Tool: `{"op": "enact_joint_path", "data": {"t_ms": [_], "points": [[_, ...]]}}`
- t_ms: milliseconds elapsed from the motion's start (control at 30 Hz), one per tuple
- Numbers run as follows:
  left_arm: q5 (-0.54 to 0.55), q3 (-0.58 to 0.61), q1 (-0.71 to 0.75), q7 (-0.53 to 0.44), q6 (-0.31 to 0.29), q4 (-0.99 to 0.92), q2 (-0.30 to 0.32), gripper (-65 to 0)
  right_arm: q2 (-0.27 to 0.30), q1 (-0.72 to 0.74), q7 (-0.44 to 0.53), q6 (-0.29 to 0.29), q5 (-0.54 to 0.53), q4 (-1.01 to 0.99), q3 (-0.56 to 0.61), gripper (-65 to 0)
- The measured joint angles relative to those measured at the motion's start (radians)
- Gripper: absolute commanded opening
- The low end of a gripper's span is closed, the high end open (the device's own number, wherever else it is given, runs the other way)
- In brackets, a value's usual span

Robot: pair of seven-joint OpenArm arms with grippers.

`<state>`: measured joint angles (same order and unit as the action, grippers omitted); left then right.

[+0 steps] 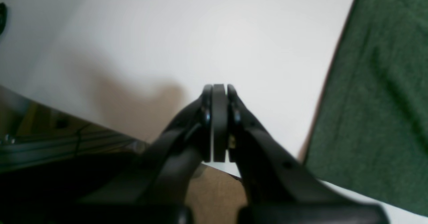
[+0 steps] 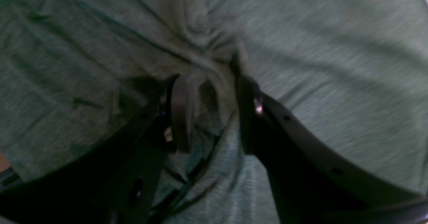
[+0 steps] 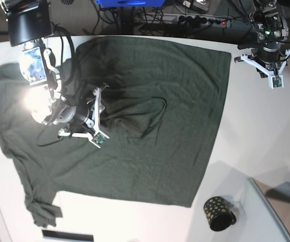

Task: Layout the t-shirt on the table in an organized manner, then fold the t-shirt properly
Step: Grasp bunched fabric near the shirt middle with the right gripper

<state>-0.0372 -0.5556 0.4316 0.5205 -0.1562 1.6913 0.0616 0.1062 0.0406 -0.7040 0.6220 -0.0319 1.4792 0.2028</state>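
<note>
A: What is shown at the left wrist?
B: The left gripper (image 1: 219,123) is pressed together over the table (image 1: 200,33), beside the t-shirt (image 1: 378,100).

A: The right wrist?
B: The right gripper (image 2: 209,113) is parted around bunched cloth.

A: The base?
B: The t-shirt is spread flat on the table.

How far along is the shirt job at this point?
Layout is mostly done: the t-shirt lies spread on the table, with wrinkles mid-body. In hand: the right gripper, jaws apart over a bunched ridge. The left gripper hangs shut over bare table. No fold made yet.
</note>
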Motion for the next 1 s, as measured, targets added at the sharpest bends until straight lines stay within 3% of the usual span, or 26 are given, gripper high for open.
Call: {"op": "enact_joint_path", "data": {"t_ms": [233,400,633,1000], "points": [[0.003,0.002,-0.005,-0.003,0.0,0.0,-0.003,-65.0,0.009,-0.022,0.002,-0.005,0.004,-0.03,-0.013,-44.7],[0.003,0.0,-0.002,-0.004,0.0,0.0,-0.002,-65.0,0.012,-0.011,0.07,-0.008,0.002,-0.097,-0.009,-44.7],[0.0,-0.004,-0.002,-0.004,0.0,-0.027,0.002,-65.0,0.014,-0.01,0.072,-0.01,0.005,-0.164,-0.088,-44.7],[0.001,-0.004,-0.002,-0.004,0.0,-0.029,0.003,-65.0,0.037,-0.004,0.074,-0.009,0.006,-0.164,-0.092,-44.9]]}}
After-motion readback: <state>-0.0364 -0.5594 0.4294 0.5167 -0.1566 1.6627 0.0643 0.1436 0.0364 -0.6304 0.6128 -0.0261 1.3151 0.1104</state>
